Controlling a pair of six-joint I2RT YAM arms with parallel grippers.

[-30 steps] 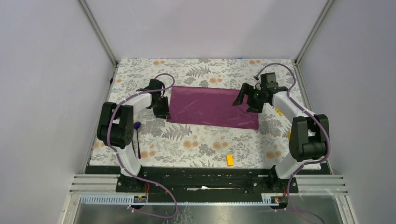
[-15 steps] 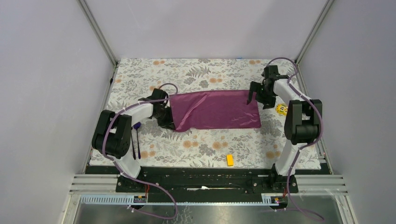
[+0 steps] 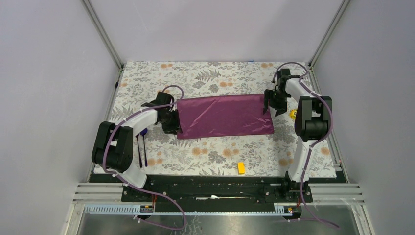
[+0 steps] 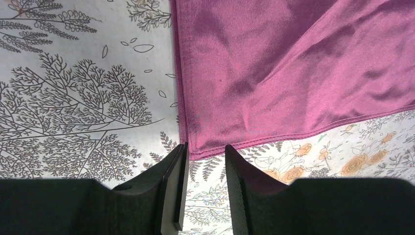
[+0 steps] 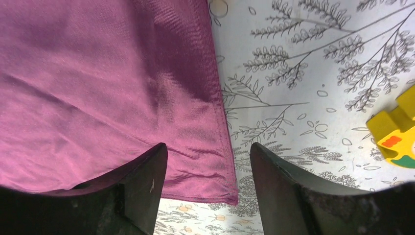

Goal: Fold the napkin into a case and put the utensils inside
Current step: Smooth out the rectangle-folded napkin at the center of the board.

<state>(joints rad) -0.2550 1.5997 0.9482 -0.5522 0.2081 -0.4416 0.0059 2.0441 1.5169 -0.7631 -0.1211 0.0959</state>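
The fingers (image 4: 169,186) of my left gripper (image 4: 205,147) stand a narrow way apart, with the tablecloth's print showing in the gap. They clamp nothing: the napkin's (image 4: 293,63) near left corner only reaches the mouth of the gap at the tips. The fingers (image 5: 142,186) of my right gripper (image 5: 205,147) are spread wide and straddle the napkin's (image 5: 98,83) right edge close to its near corner. The cloth lies flat under them and is not pinched. From above, the napkin (image 3: 222,116) is a plum rectangle, wider than deep, lying on the table (image 3: 215,147) a little askew, its right end nearer the far side. My left gripper (image 3: 172,122) is at its left end and my right gripper (image 3: 271,102) at its right end. A soft crease runs across the cloth near my left fingers. The utensils (image 3: 139,152) lie well to the left of the napkin, side by side beside my left arm, the spoon head toward the far side. A yellow piece (image 5: 396,132) with coloured marks sits just right of my right gripper. A plain yellow block (image 3: 241,168) lies near the table's front edge, apart from the napkin.
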